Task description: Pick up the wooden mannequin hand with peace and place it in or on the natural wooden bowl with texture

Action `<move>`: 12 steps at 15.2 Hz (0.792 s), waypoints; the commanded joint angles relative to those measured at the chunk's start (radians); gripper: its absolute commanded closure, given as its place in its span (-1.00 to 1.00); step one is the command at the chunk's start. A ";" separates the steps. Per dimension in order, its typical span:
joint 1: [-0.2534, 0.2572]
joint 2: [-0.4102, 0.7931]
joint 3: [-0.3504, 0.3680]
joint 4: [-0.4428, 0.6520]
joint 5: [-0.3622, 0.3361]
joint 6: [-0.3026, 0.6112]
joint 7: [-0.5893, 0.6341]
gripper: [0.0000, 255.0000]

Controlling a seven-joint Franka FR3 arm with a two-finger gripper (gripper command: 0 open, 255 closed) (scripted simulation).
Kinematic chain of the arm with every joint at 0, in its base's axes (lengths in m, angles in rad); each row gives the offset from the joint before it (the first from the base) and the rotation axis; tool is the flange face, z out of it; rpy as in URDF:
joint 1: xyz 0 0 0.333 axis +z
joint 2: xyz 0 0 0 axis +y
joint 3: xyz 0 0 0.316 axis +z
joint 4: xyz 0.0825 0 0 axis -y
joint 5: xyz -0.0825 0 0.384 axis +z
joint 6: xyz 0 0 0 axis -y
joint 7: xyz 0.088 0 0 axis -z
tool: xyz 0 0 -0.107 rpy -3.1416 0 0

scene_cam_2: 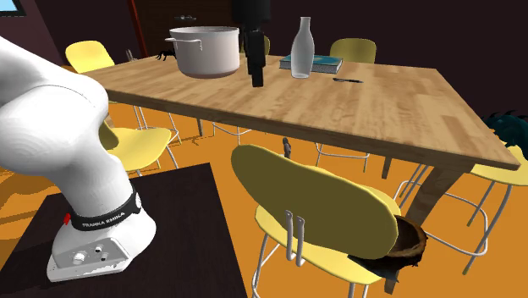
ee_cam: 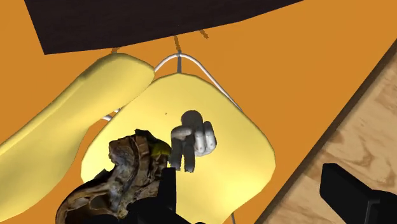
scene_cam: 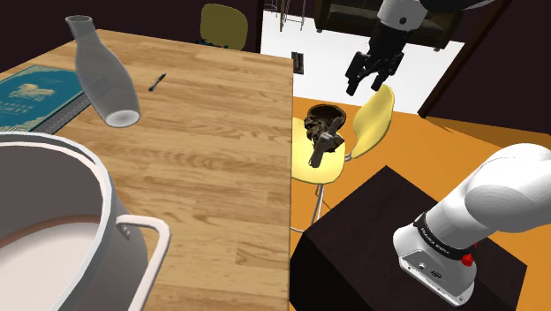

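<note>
The mannequin hand (ee_cam: pixel 191 141), pale grey in the wrist view and dark in the shoulder view (scene_cam: pixel 320 150), lies on the seat of a yellow chair (ee_cam: pixel 242 146). Right beside it on the same seat stands the rough brown bowl (ee_cam: pixel 118 181), also seen in the shoulder view (scene_cam: pixel 321 118); they look close or touching. My black gripper (scene_cam: pixel 369 84) hangs open well above the chair with nothing between its fingers. In the wrist view the gripper (ee_cam: pixel 254 203) looks straight down on the seat, one finger (ee_cam: pixel 162 197) overlapping the bowl. The bowl's rim (scene_cam_2: pixel 408 240) peeks past the chair's backrest.
The wooden table (scene_cam: pixel 212 159) borders the chair, its edge close to the bowl. On it stand a large pot (scene_cam: pixel 53 230), an upright glass vase (scene_cam: pixel 101 75), a book (scene_cam: pixel 35 97) and a pen (scene_cam: pixel 157 81). The black stand (scene_cam: pixel 371 238) is beside the chair. More yellow chairs (scene_cam_2: pixel 89 55) surround the table.
</note>
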State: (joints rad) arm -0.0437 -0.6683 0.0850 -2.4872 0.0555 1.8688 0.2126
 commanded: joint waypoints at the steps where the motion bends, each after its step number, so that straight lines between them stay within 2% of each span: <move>1: -0.006 0.037 0.020 -0.043 -0.009 0.073 0.026 -1.00; 7: -0.040 0.182 0.068 -0.129 -0.057 0.275 0.102 -1.00; 12: -0.085 0.345 0.107 -0.163 -0.130 0.444 0.190 -1.00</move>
State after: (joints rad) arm -0.1206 -0.3567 0.1817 -2.6432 -0.0588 2.2757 0.3797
